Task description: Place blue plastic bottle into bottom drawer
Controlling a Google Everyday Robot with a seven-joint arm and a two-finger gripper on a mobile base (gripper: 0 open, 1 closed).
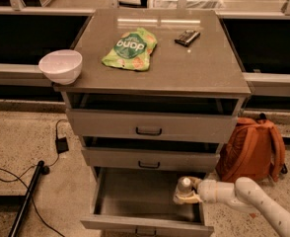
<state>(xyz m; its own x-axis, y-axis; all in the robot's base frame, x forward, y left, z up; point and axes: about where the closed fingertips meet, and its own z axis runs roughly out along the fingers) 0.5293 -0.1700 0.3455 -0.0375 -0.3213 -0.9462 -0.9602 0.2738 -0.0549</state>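
The bottom drawer (135, 201) of the grey cabinet is pulled open. My gripper (187, 194) reaches in from the lower right over the drawer's right side and is shut on the blue plastic bottle (184, 187). The bottle is clear with a white cap and stands roughly upright, held just inside the drawer's right wall. My white arm (253, 199) stretches off to the lower right corner.
On the cabinet top lie a green snack pouch (130, 48), a dark bar (187, 37) and, at the left edge, a white bowl (60, 66). An orange backpack (253, 149) leans to the cabinet's right. Cables and a dark pole (29, 191) lie on the floor at left.
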